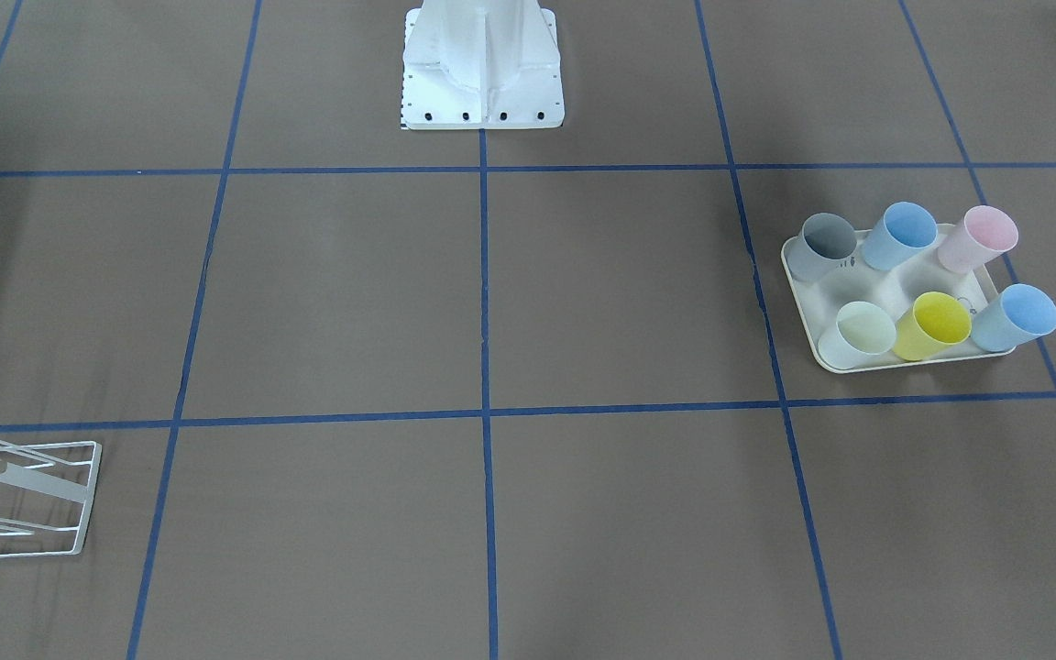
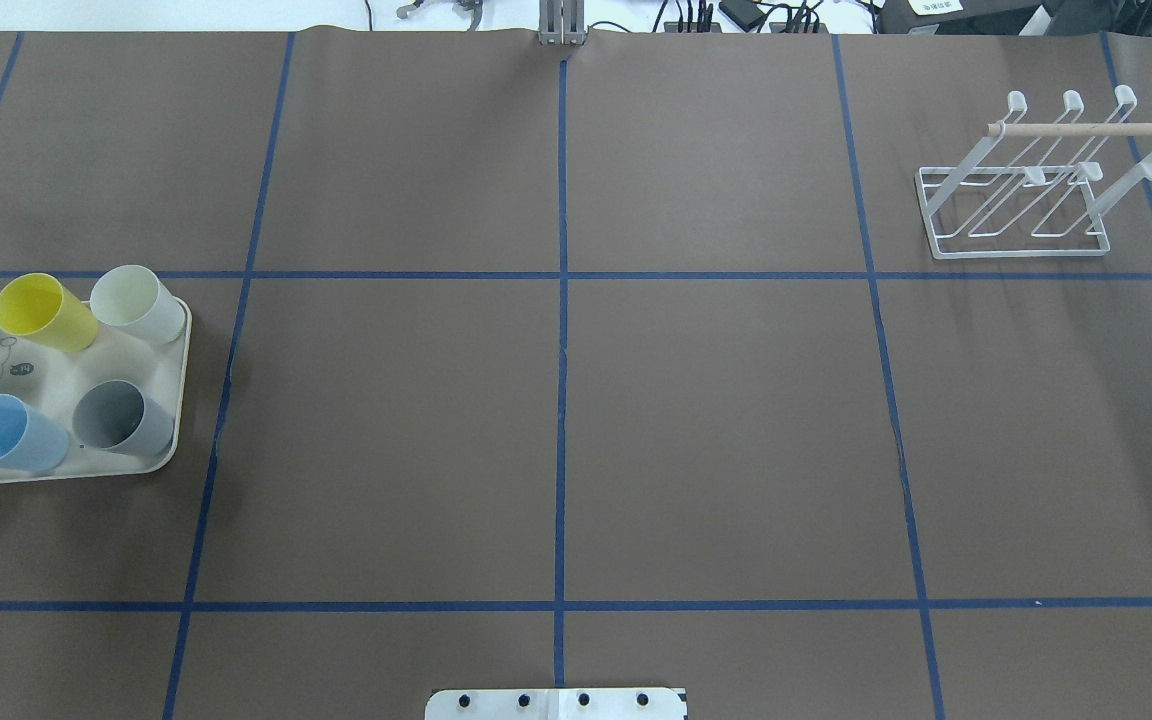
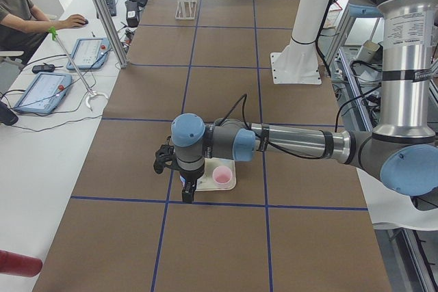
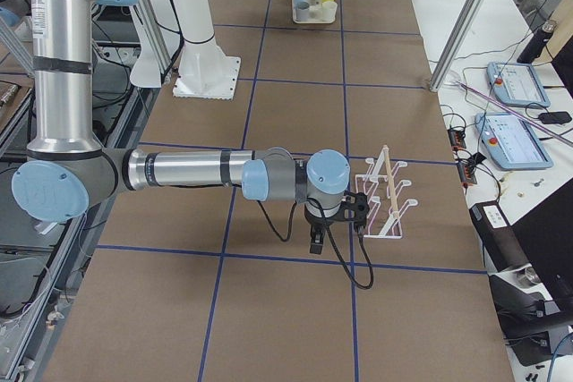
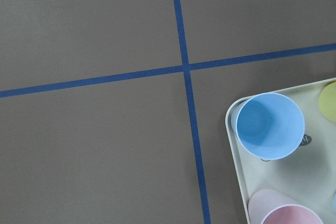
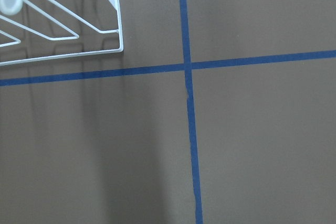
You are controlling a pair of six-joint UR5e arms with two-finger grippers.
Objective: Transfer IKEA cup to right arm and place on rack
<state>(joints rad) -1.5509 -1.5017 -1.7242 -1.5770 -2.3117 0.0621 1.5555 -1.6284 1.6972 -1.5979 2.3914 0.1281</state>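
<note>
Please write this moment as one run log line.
stage: no cup lifted | left gripper: above tray corner, state unclear | right gripper: beside rack, state unclear | cups: six on tray | rack: empty

Matt brown paper-like sheeting [image 2: 716, 420], gridded with blue tape [image 2: 562, 400], covered the table beneath both sets of jaws. Just beside and below the matt black jaws of the left gripper [image 3: 186, 195], smooth pastel plastic cups [image 1: 931, 325] sat in a cream tray [image 2: 66, 370] with a faint sheen. Close by the jaws of the right gripper [image 4: 315, 243] stood a rack [image 2: 956, 178] of white-coated wire carrying a pale bare-wood rod [image 2: 1096, 128]. The left arm [image 3: 294, 143] and right arm [image 4: 179, 170] showed brushed silver metal tubes with glossy light-blue caps.
</note>
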